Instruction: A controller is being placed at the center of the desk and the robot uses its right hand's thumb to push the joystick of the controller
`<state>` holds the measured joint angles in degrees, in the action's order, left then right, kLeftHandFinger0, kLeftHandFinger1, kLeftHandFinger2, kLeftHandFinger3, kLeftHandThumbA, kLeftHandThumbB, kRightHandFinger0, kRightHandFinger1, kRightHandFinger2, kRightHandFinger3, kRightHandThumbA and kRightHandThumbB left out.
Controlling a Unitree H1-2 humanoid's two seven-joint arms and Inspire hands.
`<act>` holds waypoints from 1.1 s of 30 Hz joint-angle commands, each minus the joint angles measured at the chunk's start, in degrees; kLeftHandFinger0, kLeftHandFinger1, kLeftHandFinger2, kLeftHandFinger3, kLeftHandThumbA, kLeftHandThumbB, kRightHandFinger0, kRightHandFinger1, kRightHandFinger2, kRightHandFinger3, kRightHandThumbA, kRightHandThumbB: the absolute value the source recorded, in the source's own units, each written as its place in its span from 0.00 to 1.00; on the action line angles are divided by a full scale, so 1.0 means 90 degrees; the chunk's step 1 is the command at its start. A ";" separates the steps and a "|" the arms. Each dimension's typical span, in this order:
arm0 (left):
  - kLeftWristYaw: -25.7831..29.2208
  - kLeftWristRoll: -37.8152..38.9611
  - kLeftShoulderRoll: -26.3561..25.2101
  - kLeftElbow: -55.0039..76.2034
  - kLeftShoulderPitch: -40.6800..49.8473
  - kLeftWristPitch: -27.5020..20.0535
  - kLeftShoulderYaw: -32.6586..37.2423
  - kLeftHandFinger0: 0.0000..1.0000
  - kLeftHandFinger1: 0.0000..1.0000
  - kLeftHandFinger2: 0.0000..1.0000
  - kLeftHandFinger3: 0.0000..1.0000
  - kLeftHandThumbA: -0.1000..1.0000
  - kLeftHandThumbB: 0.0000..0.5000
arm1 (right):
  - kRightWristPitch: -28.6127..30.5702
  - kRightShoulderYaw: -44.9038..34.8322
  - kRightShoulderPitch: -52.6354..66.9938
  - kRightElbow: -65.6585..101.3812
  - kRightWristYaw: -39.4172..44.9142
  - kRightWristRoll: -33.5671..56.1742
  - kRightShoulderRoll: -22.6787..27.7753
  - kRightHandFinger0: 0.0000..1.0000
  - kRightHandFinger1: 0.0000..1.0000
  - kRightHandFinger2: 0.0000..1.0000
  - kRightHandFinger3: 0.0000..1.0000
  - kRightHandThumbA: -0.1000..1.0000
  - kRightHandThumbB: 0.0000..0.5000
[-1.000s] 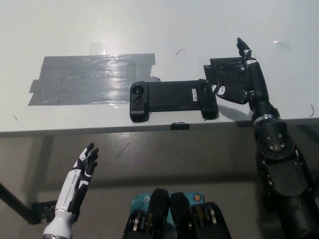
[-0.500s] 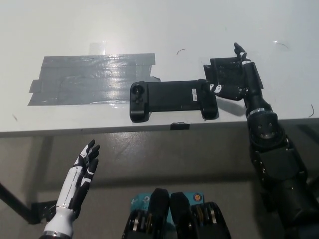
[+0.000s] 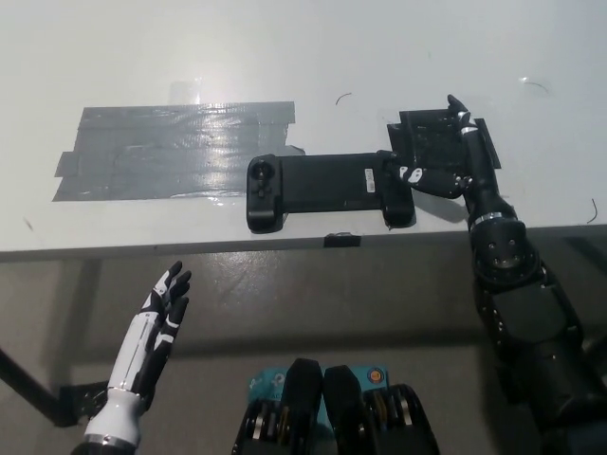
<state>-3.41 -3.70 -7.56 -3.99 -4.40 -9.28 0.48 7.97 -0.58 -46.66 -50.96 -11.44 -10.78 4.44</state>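
The controller (image 3: 329,191) lies on the desk (image 3: 398,47) (near its front edge), right of the tape patch (image 3: 171,152).

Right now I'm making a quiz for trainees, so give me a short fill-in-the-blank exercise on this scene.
1. The controller lies near the desk's front ____.
2. The black right hand is at the controller's ____ end.
3. The white left hand is open, below the desk, holding ____.
4. A wide patch of grey ____ is stuck to the desk left of the controller.

Missing words: edge; right; nothing; tape
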 commanded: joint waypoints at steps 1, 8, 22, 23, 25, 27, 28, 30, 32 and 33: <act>-0.0049 0.0013 -0.0077 0.0165 -0.0125 -0.0241 0.0012 1.00 1.00 1.00 1.00 0.93 0.08 | 0.0243 0.0053 -0.0494 -0.0044 -0.0225 -0.0057 0.0096 1.00 1.00 1.00 1.00 1.00 0.51; -0.0054 0.0031 -0.0067 0.0147 -0.0149 -0.0273 0.0012 1.00 1.00 1.00 1.00 0.94 0.09 | 0.0037 0.0087 -0.0743 -0.0216 -0.0541 -0.0147 0.0052 1.00 1.00 1.00 1.00 0.72 0.12; -0.0037 0.0015 -0.0060 0.0138 -0.0202 -0.0268 0.0009 1.00 1.00 1.00 1.00 0.93 0.07 | 0.0696 0.0021 -0.0904 -0.0641 -0.1098 -0.0019 0.0029 1.00 1.00 1.00 1.00 0.00 0.00; -0.0038 0.0022 -0.0061 0.0151 -0.0195 -0.0251 0.0005 1.00 1.00 1.00 1.00 0.93 0.07 | 0.0714 0.0015 -0.0903 -0.0654 -0.1099 -0.0001 0.0026 1.00 1.00 1.00 1.00 0.00 0.00; -0.0049 0.0029 -0.0069 0.0144 -0.0192 -0.0256 0.0005 1.00 1.00 1.00 1.00 0.93 0.07 | 0.0744 -0.0009 -0.0901 -0.0666 -0.1115 0.0040 0.0023 1.00 1.00 1.00 1.00 0.00 0.00; -0.0066 0.0057 -0.0071 0.0124 -0.0198 -0.0260 0.0006 1.00 1.00 1.00 1.00 0.93 0.05 | 0.0728 0.0022 -0.0881 -0.0618 -0.1103 0.0008 0.0056 1.00 1.00 1.00 1.00 0.00 0.00; -0.0067 0.0061 -0.0067 0.0120 -0.0205 -0.0268 0.0007 1.00 1.00 1.00 1.00 0.93 0.05 | 0.0733 0.0052 -0.0884 -0.0620 -0.1120 -0.0032 0.0080 1.00 1.00 1.00 1.00 0.00 0.00; -0.0062 0.0071 -0.0066 0.0106 -0.0217 -0.0281 -0.0002 1.00 1.00 1.00 1.00 0.93 0.06 | 0.0605 0.0041 -0.0811 -0.0340 -0.1000 0.0004 0.0112 1.00 1.00 1.00 1.00 0.22 0.00; -0.0058 0.0049 -0.0071 0.0116 -0.0224 -0.0270 0.0002 1.00 1.00 1.00 1.00 0.93 0.04 | 0.0699 0.0003 -0.0747 -0.0121 -0.0892 0.0086 0.0134 1.00 1.00 1.00 1.00 0.61 0.05; -0.0051 0.0025 -0.0074 0.0118 -0.0233 -0.0271 0.0007 1.00 1.00 1.00 1.00 0.93 0.04 | 0.0685 -0.0026 -0.0683 0.0113 -0.0805 0.0149 0.0137 1.00 1.00 1.00 1.00 0.66 0.09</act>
<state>-3.47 -3.61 -7.56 -4.03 -5.35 -9.40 0.45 11.09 -0.14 -51.36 -55.45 -19.45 -10.66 4.64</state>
